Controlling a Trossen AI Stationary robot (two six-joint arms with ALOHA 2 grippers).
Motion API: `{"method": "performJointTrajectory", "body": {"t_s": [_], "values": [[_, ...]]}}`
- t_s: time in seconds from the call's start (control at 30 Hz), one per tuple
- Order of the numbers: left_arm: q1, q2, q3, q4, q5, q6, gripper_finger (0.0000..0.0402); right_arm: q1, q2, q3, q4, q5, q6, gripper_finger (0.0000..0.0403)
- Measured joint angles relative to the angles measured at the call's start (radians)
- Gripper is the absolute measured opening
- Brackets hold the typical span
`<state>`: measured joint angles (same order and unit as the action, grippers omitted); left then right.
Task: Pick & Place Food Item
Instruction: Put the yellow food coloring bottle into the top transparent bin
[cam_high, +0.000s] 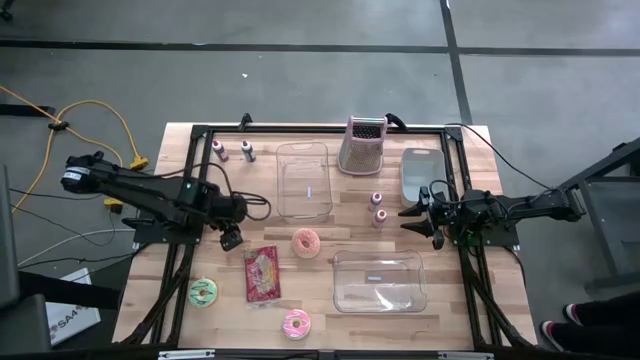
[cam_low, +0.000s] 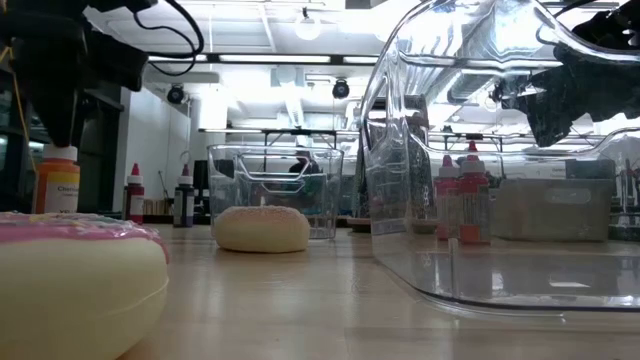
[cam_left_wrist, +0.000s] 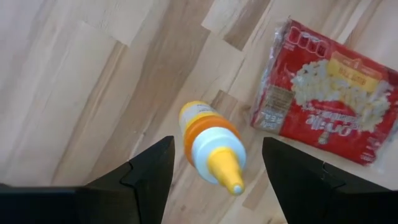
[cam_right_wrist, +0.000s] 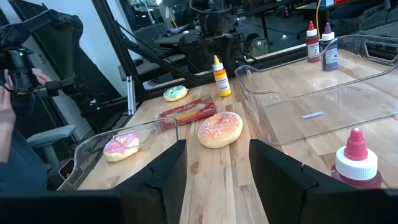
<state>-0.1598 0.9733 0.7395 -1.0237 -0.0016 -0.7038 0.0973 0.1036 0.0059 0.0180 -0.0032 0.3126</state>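
Note:
A yellow squeeze bottle (cam_left_wrist: 211, 149) with an orange collar stands upright on its base on the wooden table (cam_high: 330, 225). My left gripper (cam_left_wrist: 217, 142) hangs open over it, pointing steeply down, one finger on each side of the nozzle and touching nothing. Beside the bottle a red popcorn bag (cam_left_wrist: 326, 99) lies flat. An orange-sprinkled donut (cam_high: 305, 242), a green donut (cam_high: 203, 291) and a pink donut (cam_high: 296, 323) lie on the table. My right gripper (cam_high: 408, 215) waits open and level at the right side, pointing toward the table's left.
Two clear plastic tubs stand on the table, one far centre (cam_high: 303, 180) and one near right (cam_high: 380, 282). A metal grater (cam_high: 362, 145), a grey tray (cam_high: 420, 170) and small sauce bottles (cam_high: 219, 149) (cam_high: 378, 208) stand farther back.

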Motion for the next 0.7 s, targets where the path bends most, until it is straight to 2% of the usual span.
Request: {"method": "performJointTrajectory", "body": {"t_s": [0.53, 0.7], "values": [[-0.042, 0.052, 0.000, -0.005, -0.035, -0.007, 0.0237, 0.000, 0.000, 0.000, 0.000, 0.000, 0.000, 0.0162], [-0.042, 0.052, 0.000, -0.005, -0.036, -0.007, 0.0219, 0.000, 0.000, 0.000, 0.000, 0.000, 0.000, 0.0162]]}}
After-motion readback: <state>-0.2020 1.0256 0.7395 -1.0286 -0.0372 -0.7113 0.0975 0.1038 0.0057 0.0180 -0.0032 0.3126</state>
